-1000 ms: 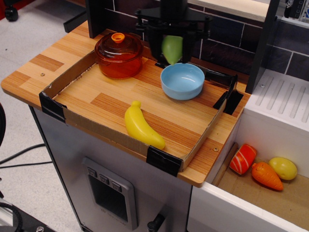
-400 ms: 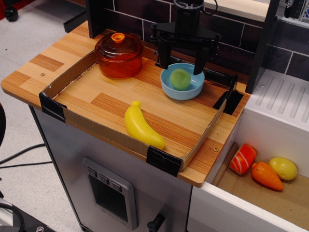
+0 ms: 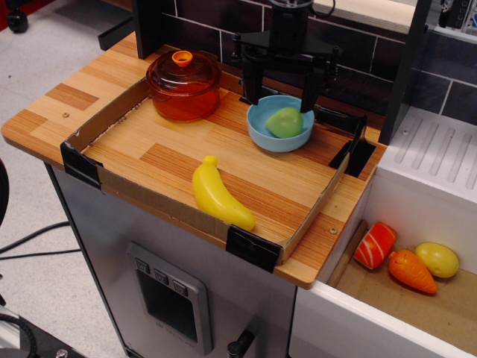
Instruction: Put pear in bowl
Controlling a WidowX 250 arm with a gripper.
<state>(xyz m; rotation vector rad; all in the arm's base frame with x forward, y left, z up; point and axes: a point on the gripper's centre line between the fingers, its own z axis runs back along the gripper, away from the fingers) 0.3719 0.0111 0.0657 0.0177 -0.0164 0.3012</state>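
Now the pear (image 3: 285,122) lies in the bowl (image 3: 261,133); the gripper (image 3: 281,93) spreads empty just above.

A transparent orange lidded pot (image 3: 183,85) stands at the back left of a shallow cardboard tray (image 3: 98,118) on a wooden countertop (image 3: 52,104). A yellow plastic banana (image 3: 217,195) lies near the tray's front edge. Lower right, in a separate bin, an orange-and-white salmon piece (image 3: 374,245), an orange carrot (image 3: 411,270) and a yellow lemon-like toy (image 3: 437,259) lie close together.

Gripper (image 3: 282,88) pointing straight down, its 2 fingers (image 3: 252,82) spread wide, empty
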